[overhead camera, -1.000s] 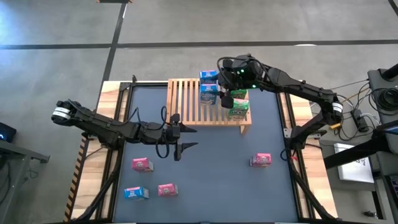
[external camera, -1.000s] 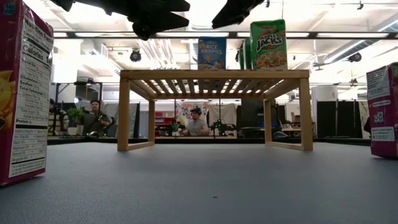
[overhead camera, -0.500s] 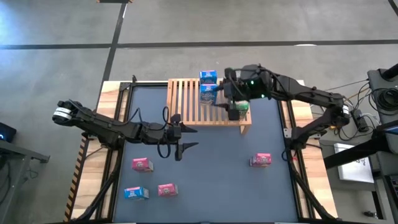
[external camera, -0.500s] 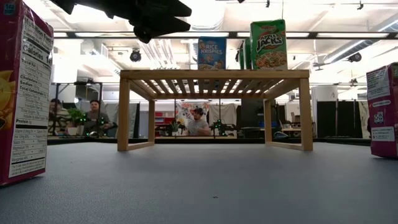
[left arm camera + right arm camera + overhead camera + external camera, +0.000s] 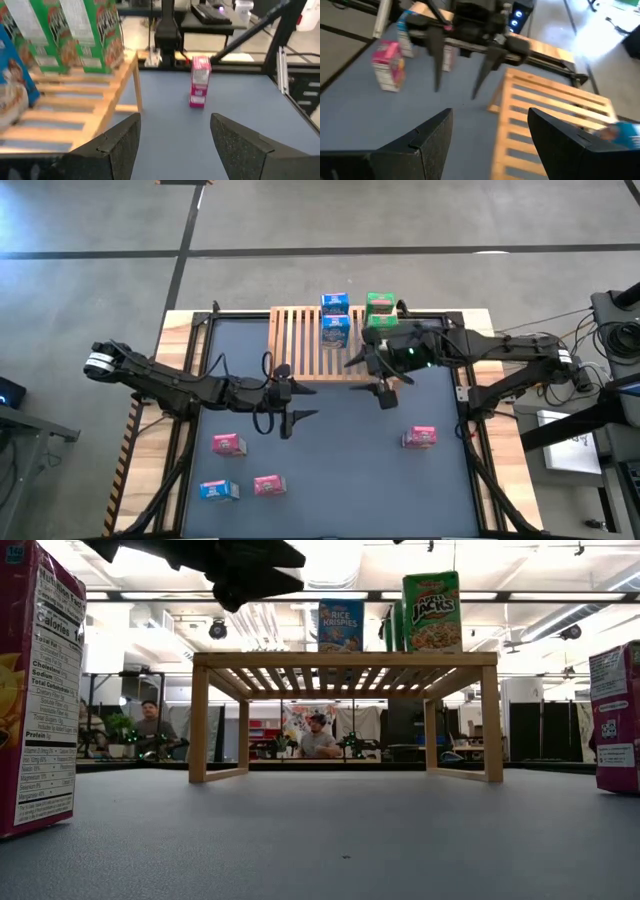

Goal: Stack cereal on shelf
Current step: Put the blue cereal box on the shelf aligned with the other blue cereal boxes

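Observation:
The wooden shelf [image 5: 320, 345] stands at the table's far middle. On its slats stand two blue cereal boxes [image 5: 336, 318] and, to their right, green ones [image 5: 380, 308], on their bases. The low view shows a blue box [image 5: 341, 626] and a green one [image 5: 431, 610] upright on the shelf [image 5: 345, 660]. My right gripper [image 5: 372, 377] hovers open and empty above the shelf's near right corner. My left gripper [image 5: 305, 402] waits open just in front of the shelf, high above the table [image 5: 245, 565].
On the table stand a pink box [image 5: 419, 437] at the right, two pink boxes [image 5: 229, 444] [image 5: 269, 485] and a blue box [image 5: 219, 491] at the near left. The middle of the table in front of the shelf is bare. People sit in the room beyond.
My right gripper has drawn back from above the green boxes on the shelf's right part toward the table's near edge, empty, and now hangs over the shelf's near right corner. The green boxes stay standing on the shelf.

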